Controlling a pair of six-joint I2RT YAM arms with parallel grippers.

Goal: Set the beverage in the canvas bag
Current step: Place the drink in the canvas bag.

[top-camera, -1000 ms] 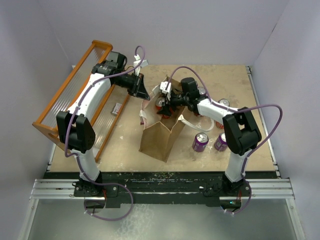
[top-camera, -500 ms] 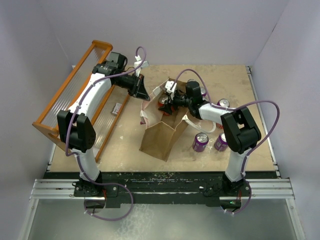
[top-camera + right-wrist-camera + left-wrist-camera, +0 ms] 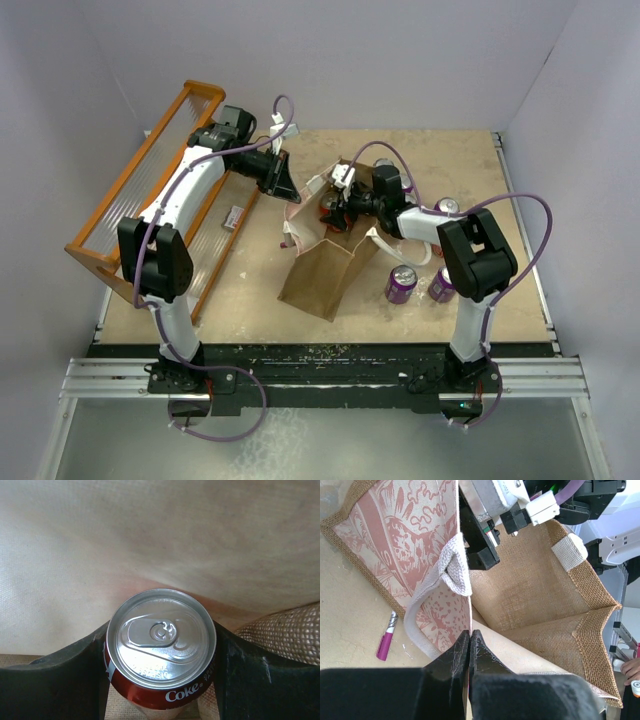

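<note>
The canvas bag [image 3: 320, 275] stands on the table with its mouth open upward; its outside is printed in pink [image 3: 405, 540] and its inside is plain weave [image 3: 150, 540]. My left gripper [image 3: 287, 190] is shut on the bag's top edge [image 3: 469, 632], just below a white loop handle [image 3: 455, 572], and holds that side up. The beverage, a red Coke can [image 3: 161, 647], sits upright in my right gripper [image 3: 161, 667], one finger [image 3: 240, 672] pressed to each side. Can and gripper [image 3: 332, 208] are inside the bag's mouth.
An orange slatted rack [image 3: 140, 200] stands along the left edge. Two purple cans [image 3: 401, 283] [image 3: 440, 284] stand right of the bag, and another can [image 3: 448, 207] sits behind my right forearm. A small pink marker [image 3: 385, 642] lies on the table left of the bag.
My right arm has lowered and pushed the can a little deeper into the bag's mouth, and the bag's near end has shifted slightly. The left gripper has held still.
</note>
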